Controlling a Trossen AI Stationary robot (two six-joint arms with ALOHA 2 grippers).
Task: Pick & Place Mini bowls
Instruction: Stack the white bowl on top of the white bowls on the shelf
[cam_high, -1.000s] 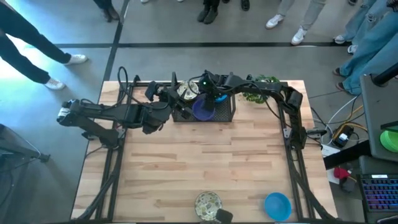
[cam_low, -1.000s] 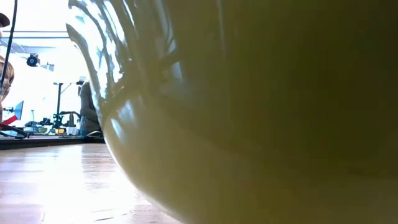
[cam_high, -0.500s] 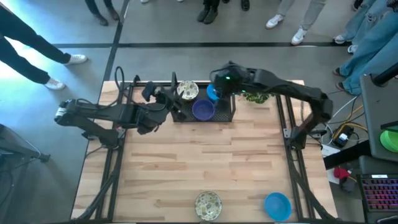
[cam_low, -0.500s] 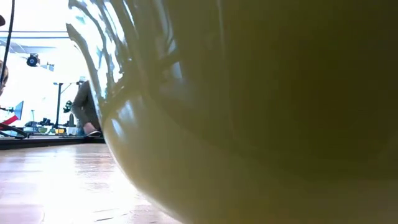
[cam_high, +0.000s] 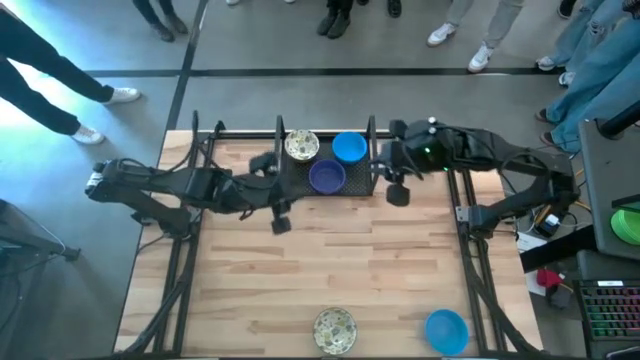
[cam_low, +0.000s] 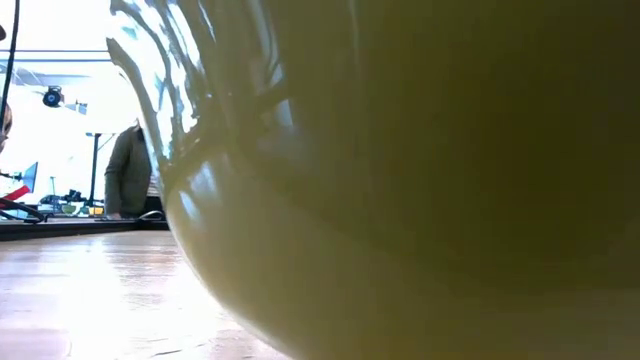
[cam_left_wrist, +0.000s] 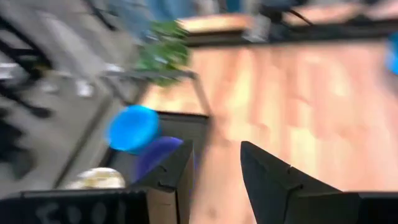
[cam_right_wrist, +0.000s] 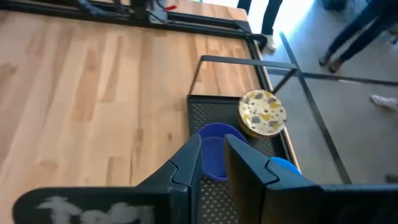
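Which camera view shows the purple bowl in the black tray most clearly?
The high view: the purple bowl lies whole and unobstructed in the black tray. The right wrist view hides part of it behind the right gripper. The left wrist view shows it blurred. The low view does not show it.

Even daylight falls on the desk (cam_high: 320, 270) from above, with cold blue glare on the floor at the far left. The low view is filled by 1 speckled bowl (cam_low: 420, 180), dim, out of focus, against blown-out windows. The left wrist view is smeared with motion blur; the right wrist view is sharp.
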